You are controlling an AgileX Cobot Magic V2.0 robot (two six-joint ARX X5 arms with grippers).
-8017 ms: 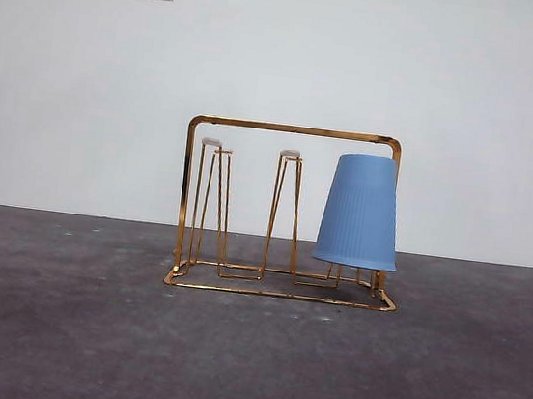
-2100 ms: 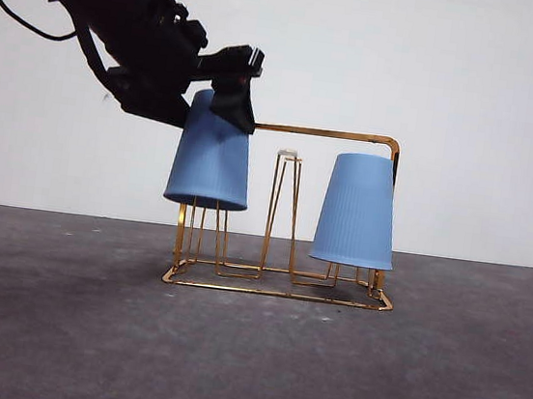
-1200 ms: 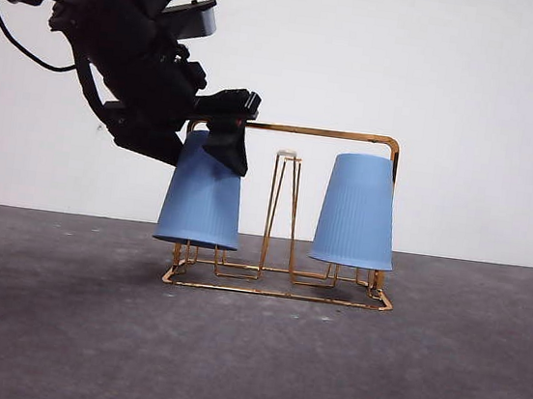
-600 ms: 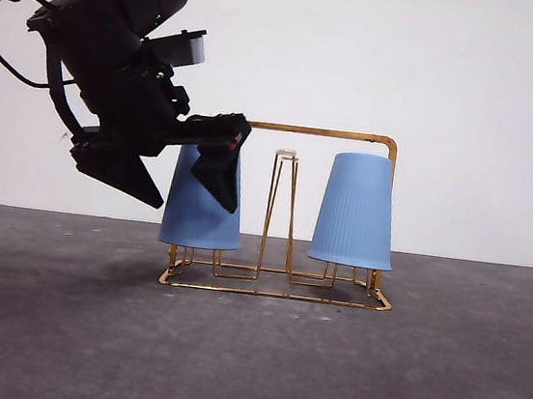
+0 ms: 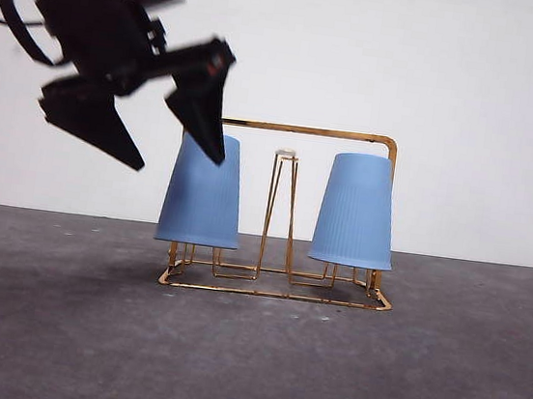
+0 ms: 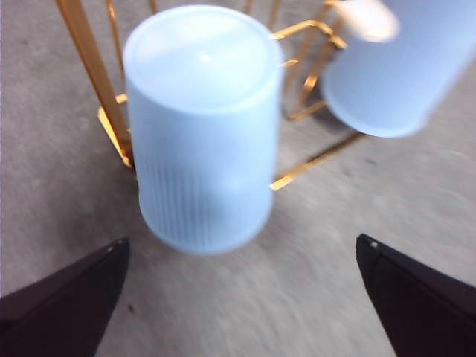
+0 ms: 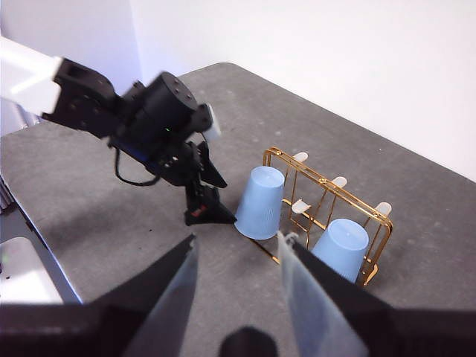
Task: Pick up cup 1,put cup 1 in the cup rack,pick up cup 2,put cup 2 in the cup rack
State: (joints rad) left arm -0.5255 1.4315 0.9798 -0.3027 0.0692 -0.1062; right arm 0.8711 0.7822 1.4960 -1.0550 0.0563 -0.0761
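1. Left gripper [image 5: 173,130]: I read the jaws as spread wide with nothing between them. In the left wrist view the two black jaws sit at opposite lower corners, and cup 2 [image 6: 201,126] stands free in the gap ahead, touching neither.

2. Governing relation: cup 2 [image 5: 202,190] lies below and just right of the fingertips in the front view. One fingertip overlaps its upper left edge there, but the wrist view shows clearance. Its long axis is upright, mouth down, closed end up, seated over a prong at the left end of the cup rack [image 5: 284,211].

3. Cup 1 [image 5: 356,210] sits likewise inverted at the right end of the rack. One white-tipped prong [image 5: 289,154] stands bare between the two cups.

4. Arm pose: the left arm enters from the upper left, big and dark, wrist tilted down toward the rack; its outline is blurred.

5. Right gripper [image 7: 238,290]: held high and well apart from the rack, on the near side, looking down on the whole scene. The jaws stand parted and hold nothing.

6. Judgement: both cups appear placed. I judge the only remaining move to be clearing the left arm up and left, keeping the fingertip off cup 2's rim so it is not tipped.
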